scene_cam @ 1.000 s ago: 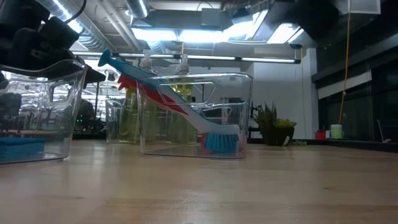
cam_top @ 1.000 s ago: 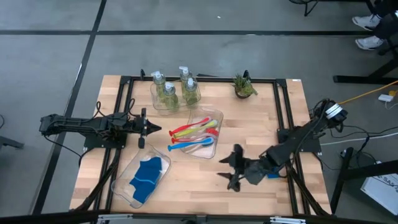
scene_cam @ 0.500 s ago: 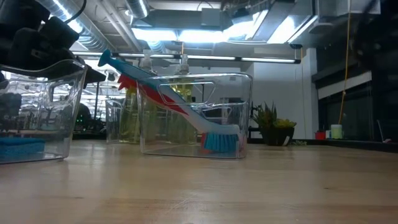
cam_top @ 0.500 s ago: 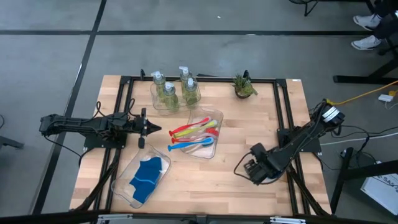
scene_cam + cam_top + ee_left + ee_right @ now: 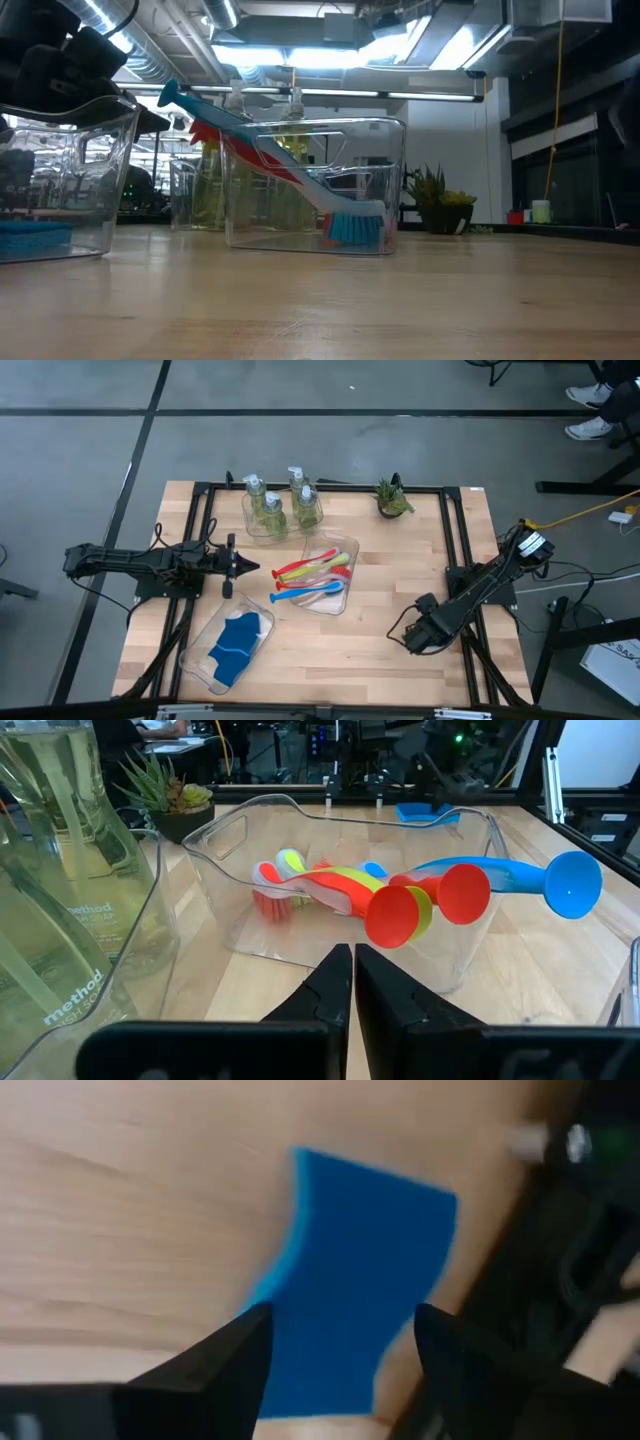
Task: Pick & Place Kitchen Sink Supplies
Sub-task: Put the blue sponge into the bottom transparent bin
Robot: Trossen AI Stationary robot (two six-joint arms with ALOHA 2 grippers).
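Wooden bench (image 5: 380, 610) on a dark metal frame, seen from above on a grey floor. Near the right edge of this bench, close to the frame rail, a flat blue sponge piece (image 5: 360, 1280) lies on the wood. The right end effector (image 5: 420, 638) points down over it, its two fingers (image 5: 225, 1355) spread apart on either side of the sponge, gripping nothing yet. In the overhead view the arm hides the sponge.

Toward the bench's front-left corner sits a clear tray (image 5: 200, 660) holding more blue sponges (image 5: 236, 640). Near the bench's middle, a second tray (image 5: 352, 550) holds red, blue and yellow-green brushes (image 5: 310, 580). At the back, a third tray holds pump bottles (image 5: 270, 505), with a small potted plant (image 5: 392, 500) to their right.

The left end effector (image 5: 246, 568) waits at the bench's left side, fingers pressed together and empty, pointing at the brush tray.

Likely risks: the sponge is thin and soft, so the fingers could scrape the wood, fold it, or pinch only one edge and drop it on the long carry across the bench. The frame rail beside it leaves little room.
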